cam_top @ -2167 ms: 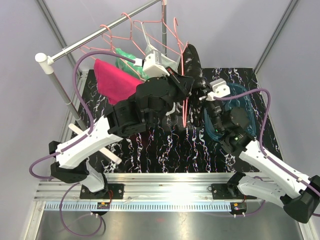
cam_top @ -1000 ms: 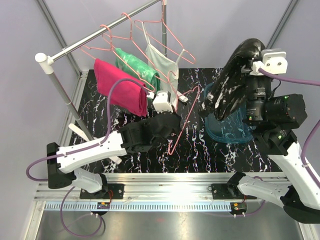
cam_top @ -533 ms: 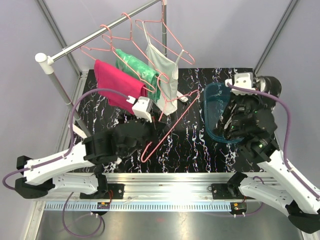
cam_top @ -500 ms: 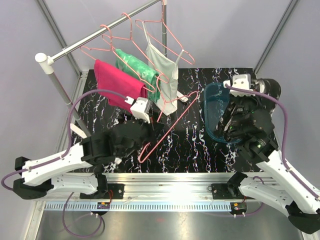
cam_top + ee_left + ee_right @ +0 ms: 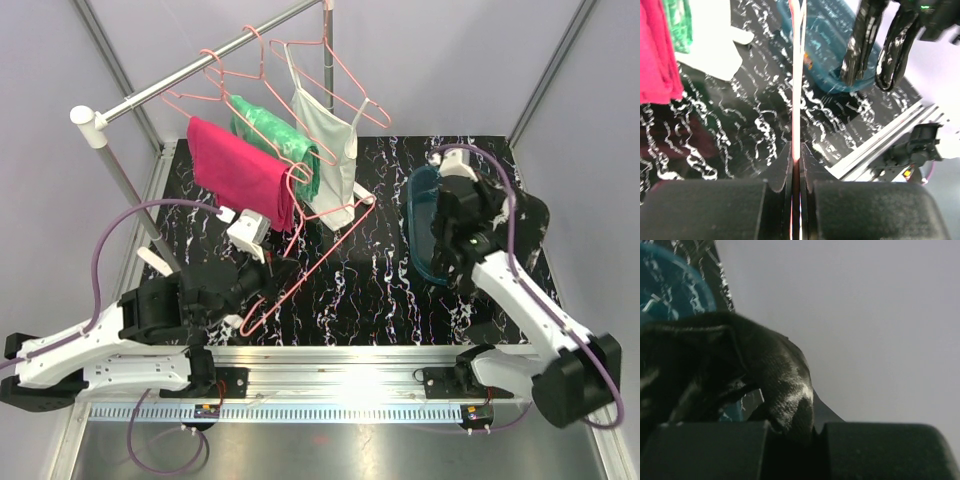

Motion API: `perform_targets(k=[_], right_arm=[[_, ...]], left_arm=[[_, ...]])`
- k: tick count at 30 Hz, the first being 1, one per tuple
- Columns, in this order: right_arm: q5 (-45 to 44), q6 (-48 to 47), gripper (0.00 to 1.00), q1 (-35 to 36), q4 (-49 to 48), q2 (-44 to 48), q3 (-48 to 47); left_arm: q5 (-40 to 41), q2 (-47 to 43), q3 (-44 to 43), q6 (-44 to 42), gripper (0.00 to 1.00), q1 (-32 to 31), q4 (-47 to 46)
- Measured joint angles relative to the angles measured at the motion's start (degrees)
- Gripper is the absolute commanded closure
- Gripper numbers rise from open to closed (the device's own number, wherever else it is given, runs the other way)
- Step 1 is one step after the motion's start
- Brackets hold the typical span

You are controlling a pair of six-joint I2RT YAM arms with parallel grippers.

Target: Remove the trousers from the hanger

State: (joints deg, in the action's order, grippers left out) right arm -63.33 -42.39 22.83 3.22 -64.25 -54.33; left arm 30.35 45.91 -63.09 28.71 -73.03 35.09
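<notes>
Where hung limp from the rail (image 5: 200, 62) at left, take the magenta trousers (image 5: 240, 172) and green trousers (image 5: 272, 135) by a bunched fold, likely light and slippery, with the left gripper (image 5: 796, 161) pinched tight on a bare hanger (image 5: 797, 75) mid-table and the right gripper (image 5: 791, 432) clamped on black speckled trousers (image 5: 863, 42) at the basket (image 5: 421, 225).

Magenta-pink trousers (image 5: 240, 175), mottled green-and-white trousers (image 5: 275, 140), a white tank top (image 5: 325, 150), a pink wire hanger (image 5: 797, 75), black white-speckled trousers (image 5: 862, 40), a translucent teal basin (image 5: 425, 225) and a black, white-veined tabletop (image 5: 380, 290).
</notes>
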Motion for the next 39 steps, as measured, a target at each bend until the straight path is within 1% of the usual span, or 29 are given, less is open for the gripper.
perform_targets(k=[2,4,10,15,19,21,25,31,36,39], right_arm=[[0.1,1.8,1.00,0.0,1.0,-4.2,0.0],[0.7,3.3,1.00,-0.1,1.7,-6.3,0.0],[1.3,4.3,1.00,-0.7,-1.2,-7.5,-0.1],[2.1,5.2,1.00,-0.8,-0.3,-8.1,-0.5],[3.6,4.2,1.00,-0.9,-1.0,-8.9,-1.0],[4.2,3.1,1.00,-0.9,-2.0,-12.1,-2.6],[5.9,2.2,1.00,-1.1,-3.6,-23.2,-7.9],[8.4,2.6,1.00,-1.4,-4.8,-38.6,-15.4],[10.8,6.5,1.00,-2.8,-4.4,-46.7,-19.0],[13.6,13.5,1.00,-4.0,2.2,-50.9,-24.0]], left_arm=[[0.4,-0.2,0.0,0.0,1.00,0.0,1.3],[0.5,-0.8,0.0,0.1,1.00,0.0,2.1],[0.9,-3.6,0.7,0.3,1.00,0.0,2.8],[1.8,-5.1,1.5,0.7,1.00,0.0,3.2],[2.5,-6.1,1.5,1.1,1.00,0.0,4.2],[2.7,-6.3,1.5,1.3,1.00,0.0,4.5],[2.7,-6.7,1.5,1.7,1.00,0.0,5.5],[-2.2,-12.6,4.3,1.2,1.00,0.0,3.1],[-5.9,-18.8,6.3,0.5,1.00,0.0,1.1],[-7.7,-20.4,6.7,-0.3,1.00,0.0,0.8]])
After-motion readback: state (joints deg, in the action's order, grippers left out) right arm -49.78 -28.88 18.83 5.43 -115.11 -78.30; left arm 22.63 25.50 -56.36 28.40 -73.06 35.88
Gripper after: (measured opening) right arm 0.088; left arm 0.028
